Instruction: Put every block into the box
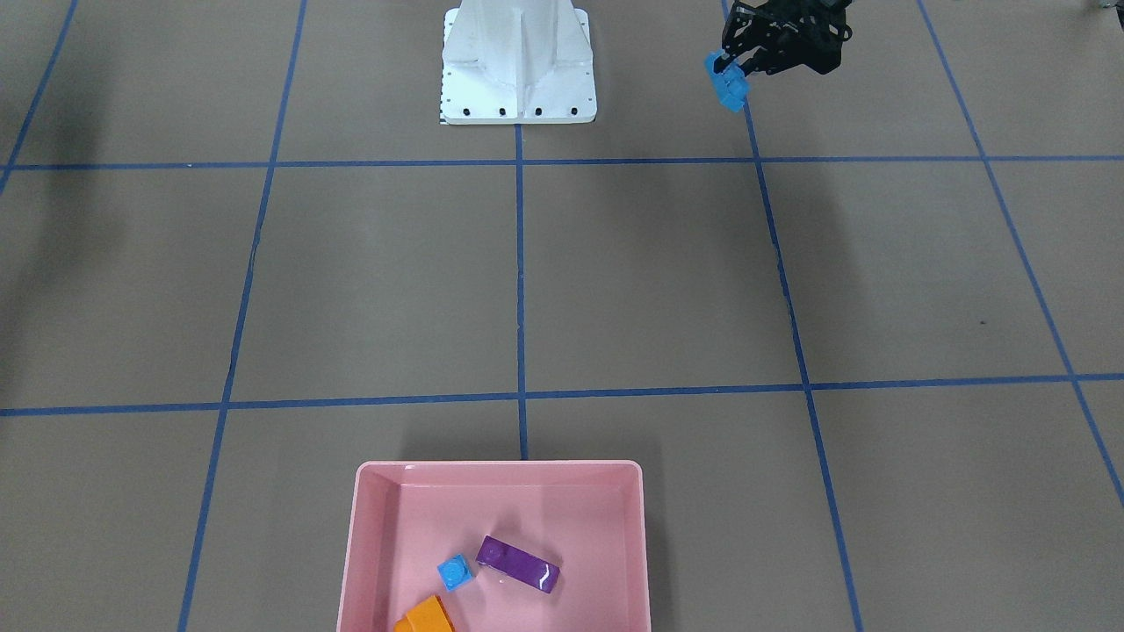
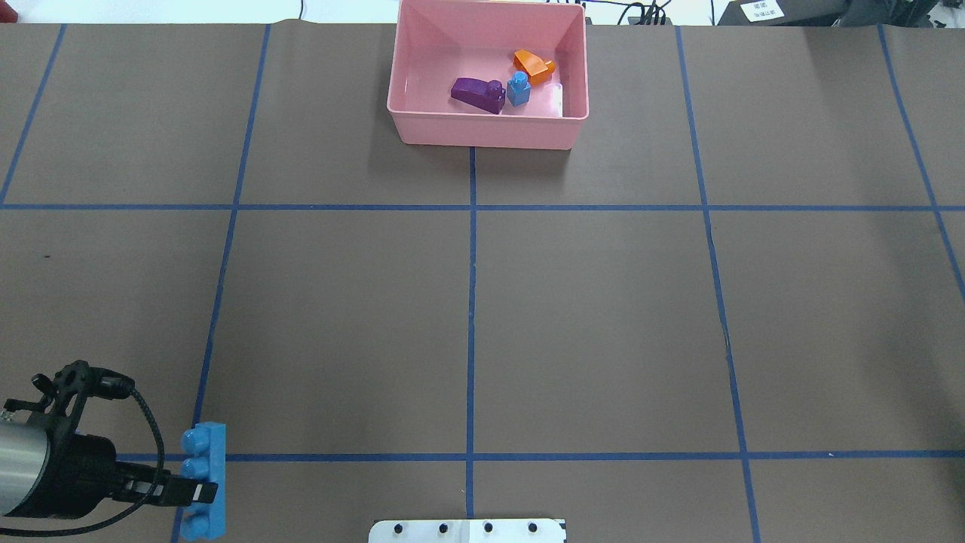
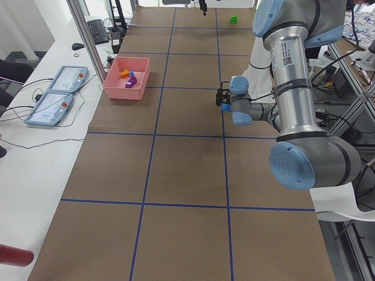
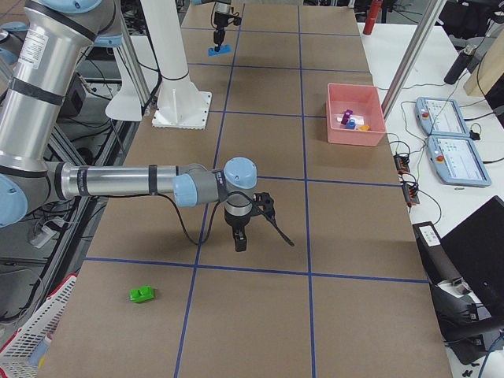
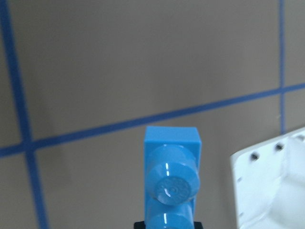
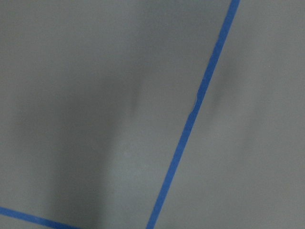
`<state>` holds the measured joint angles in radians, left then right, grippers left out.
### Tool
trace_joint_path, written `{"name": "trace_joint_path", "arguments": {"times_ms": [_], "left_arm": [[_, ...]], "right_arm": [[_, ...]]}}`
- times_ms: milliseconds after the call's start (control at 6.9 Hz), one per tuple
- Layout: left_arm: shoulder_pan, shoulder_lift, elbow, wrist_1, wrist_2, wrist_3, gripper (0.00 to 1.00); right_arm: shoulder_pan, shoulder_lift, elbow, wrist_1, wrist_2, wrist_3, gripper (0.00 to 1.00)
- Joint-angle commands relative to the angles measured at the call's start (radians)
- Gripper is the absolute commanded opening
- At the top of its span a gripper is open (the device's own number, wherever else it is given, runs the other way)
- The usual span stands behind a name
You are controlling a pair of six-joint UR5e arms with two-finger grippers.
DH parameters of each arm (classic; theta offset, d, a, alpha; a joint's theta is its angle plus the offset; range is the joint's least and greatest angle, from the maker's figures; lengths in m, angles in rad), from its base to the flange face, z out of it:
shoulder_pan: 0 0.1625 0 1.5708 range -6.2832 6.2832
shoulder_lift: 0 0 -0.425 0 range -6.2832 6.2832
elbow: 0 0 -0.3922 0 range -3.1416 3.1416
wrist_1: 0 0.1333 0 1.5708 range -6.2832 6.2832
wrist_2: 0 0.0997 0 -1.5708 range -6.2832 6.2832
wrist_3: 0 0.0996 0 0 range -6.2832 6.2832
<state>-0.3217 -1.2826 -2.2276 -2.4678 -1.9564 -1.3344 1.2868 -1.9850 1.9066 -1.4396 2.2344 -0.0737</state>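
Note:
My left gripper point(image 2: 197, 492) is shut on the long thin light-blue brick point(image 2: 204, 480), holding it above the table near the robot base; the brick shows at the lower middle of the left wrist view point(image 5: 171, 179). The pink box point(image 2: 482, 137) stands at the far middle of the table. In it lie the orange brick point(image 2: 534, 65), the purple brick point(image 2: 477, 93) and the small light-blue square brick point(image 2: 518, 88). The green brick point(image 4: 142, 294) lies on the table far out on my right side. My right gripper point(image 4: 241, 239) shows only in the side views, near the table, right of the green brick; open or shut I cannot tell.
The white robot base point(image 1: 518, 70) stands at the table's near middle edge. Blue tape lines point(image 2: 471, 302) divide the brown table into squares. Two tablets point(image 3: 55, 93) lie on a side bench beyond the box. A white basket point(image 4: 35, 331) sits off the table near the green brick.

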Motion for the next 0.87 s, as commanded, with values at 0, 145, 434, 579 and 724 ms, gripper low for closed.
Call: {"name": "trace_joint_path", "arguments": {"times_ms": [0,145,434,579,724], "left_arm": [[-0.08,-0.099,0.009,0.003,0.001,-0.012,0.0],[-0.123,-0.2,0.05,0.006,0.004,-0.044,0.0],[-0.178,-0.392,0.155,0.01,0.008,-0.1,0.0],[-0.207,-0.453,0.195,0.01,0.01,-0.11,0.0],[-0.214,-0.468,0.216,0.01,0.01,-0.109,0.0]], "right_arm": [[-0.021,-0.067,-0.044,-0.001,0.016,-0.092,1.0],[-0.065,-0.108,-0.044,-0.001,0.046,-0.101,1.0],[-0.133,-0.143,-0.093,-0.001,0.048,-0.126,1.0],[-0.154,-0.144,-0.122,-0.001,0.048,-0.124,1.0],[-0.167,-0.165,-0.129,0.001,0.048,-0.123,1.0]]}}
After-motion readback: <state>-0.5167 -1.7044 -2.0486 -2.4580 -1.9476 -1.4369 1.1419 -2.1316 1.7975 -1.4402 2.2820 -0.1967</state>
